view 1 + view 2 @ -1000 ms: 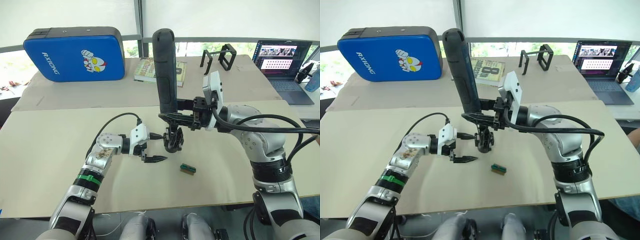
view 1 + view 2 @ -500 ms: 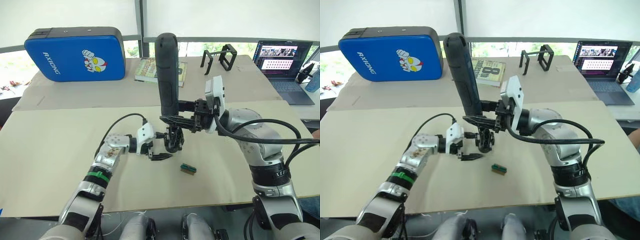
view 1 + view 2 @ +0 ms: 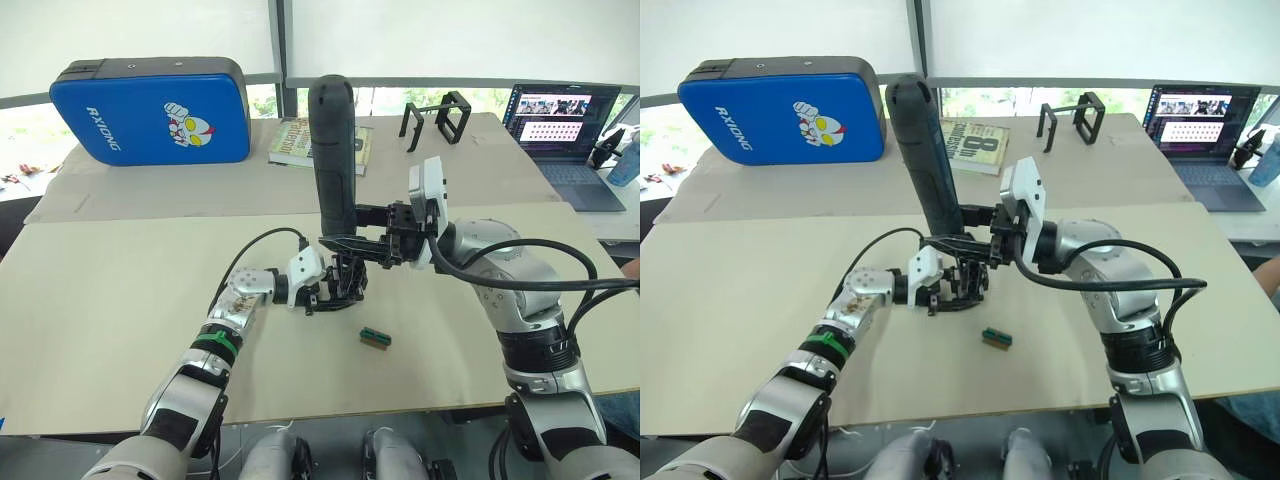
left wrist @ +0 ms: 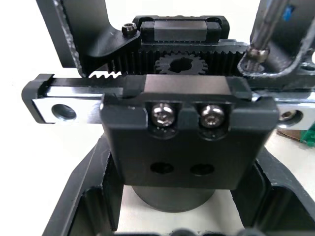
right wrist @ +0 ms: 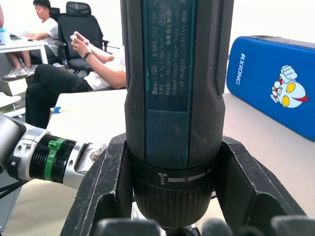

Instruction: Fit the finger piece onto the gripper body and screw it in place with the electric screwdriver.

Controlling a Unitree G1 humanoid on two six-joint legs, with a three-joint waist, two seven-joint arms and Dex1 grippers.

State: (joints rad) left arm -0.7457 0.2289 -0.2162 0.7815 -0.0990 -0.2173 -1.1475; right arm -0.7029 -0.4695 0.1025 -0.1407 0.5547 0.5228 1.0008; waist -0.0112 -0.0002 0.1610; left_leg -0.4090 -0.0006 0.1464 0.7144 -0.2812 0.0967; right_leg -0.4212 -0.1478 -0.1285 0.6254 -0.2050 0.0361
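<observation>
Holding the electric screwdriver [image 3: 333,150] upright, the right gripper [image 5: 172,206] has its two fingers clamped round the tool's lower collar, bit end down over the gripper body [image 3: 347,283] at table centre. The left gripper [image 3: 318,296] sits at the body's 9 o'clock, touching or nearly so; whether its fingers are spread or pinching, I cannot tell. The left wrist view looks straight at the body [image 4: 187,132]: two screws [image 4: 187,114] side by side in the sliding block, two empty holes below them, rack teeth and a small gear above.

Finger piece: can't pick it out separately; it may be the blade at the left fingertips, not sure.

Doing the step well, as I judge it:
- keep the driver vertical and the bit square on the screw head before spinning
- left side braces the body against twist
- light downward pressure, stop when seated; small screws in plastic strip easily
- green block [image 3: 375,338] at the body's 5 o'clock is close by; don't sweep it.

Readable text: driver label "Bosch GO", "3.6V" [image 5: 172,64]. Blue case [image 3: 150,108] at 11 o'clock reads "RXIONG", with a cartoon hero. Book [image 3: 975,146] shows a large "8".
</observation>
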